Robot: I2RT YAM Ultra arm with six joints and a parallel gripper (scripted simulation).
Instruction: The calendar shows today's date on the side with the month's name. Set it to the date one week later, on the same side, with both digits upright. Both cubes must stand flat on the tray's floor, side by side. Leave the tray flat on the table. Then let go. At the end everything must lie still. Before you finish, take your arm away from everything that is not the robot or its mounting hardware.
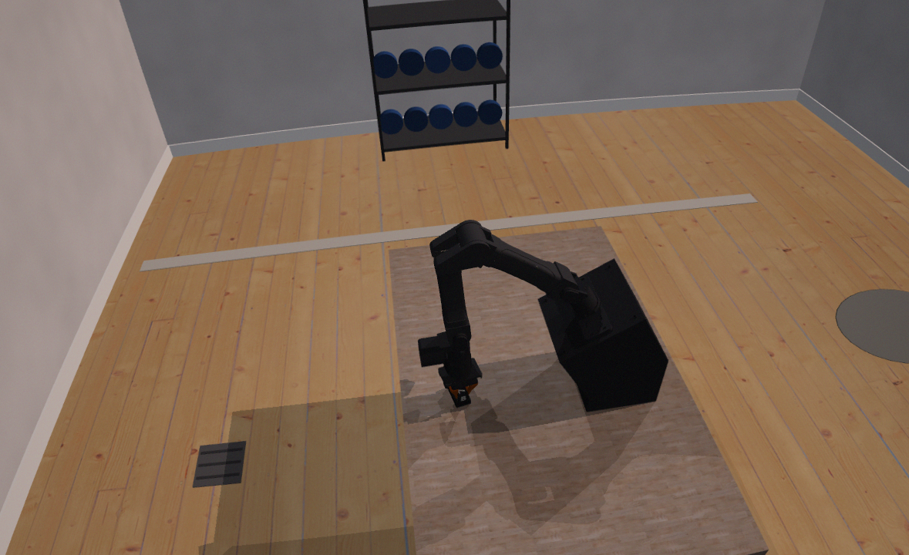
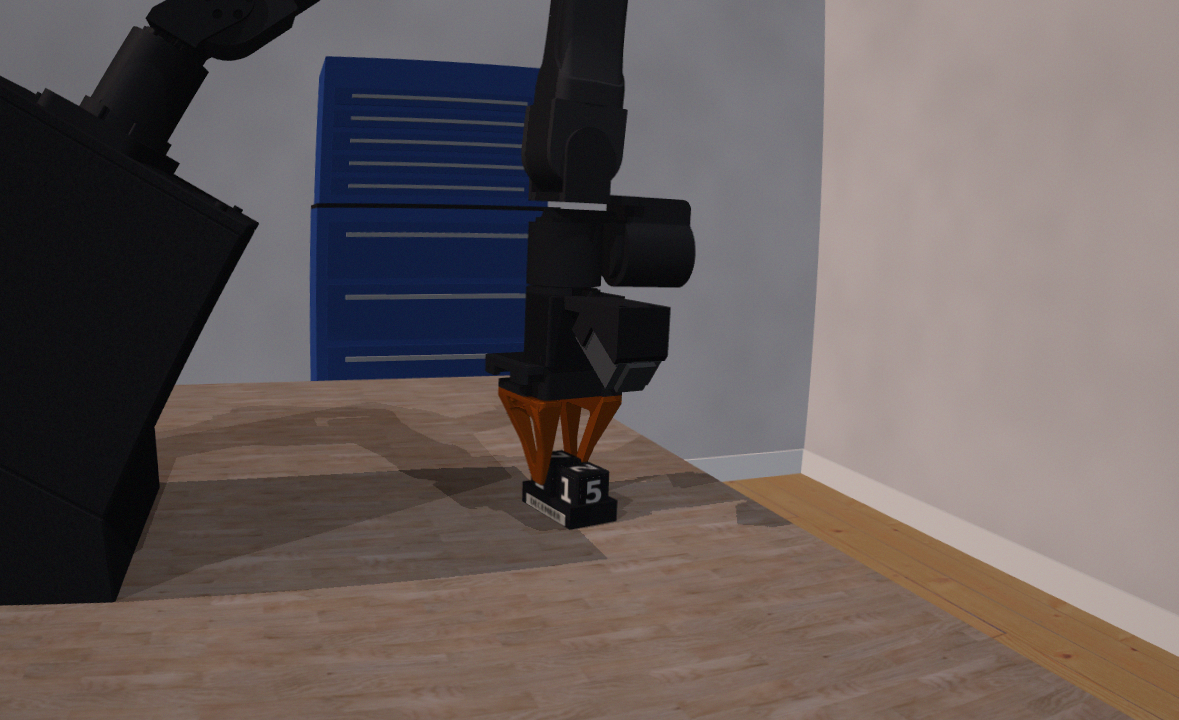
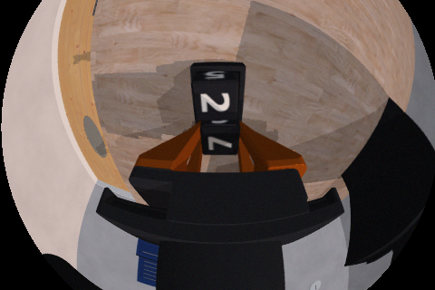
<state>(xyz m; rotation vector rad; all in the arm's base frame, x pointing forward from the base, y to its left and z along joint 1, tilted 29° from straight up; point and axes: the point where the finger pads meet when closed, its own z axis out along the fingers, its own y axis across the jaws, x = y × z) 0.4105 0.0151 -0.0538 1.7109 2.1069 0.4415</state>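
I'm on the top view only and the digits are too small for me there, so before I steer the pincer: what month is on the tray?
Observer: DECEMBER, on the label along the tray's long side; the exterior view shows it.
Operator: And the digit above it on the cube outside the pincer?
Observer: That outer cube shows an upright 1 there.
Operator: Anything between the fingers?
Observer: Yes, the wrist view shows the inner cube between them, a finger against either side.
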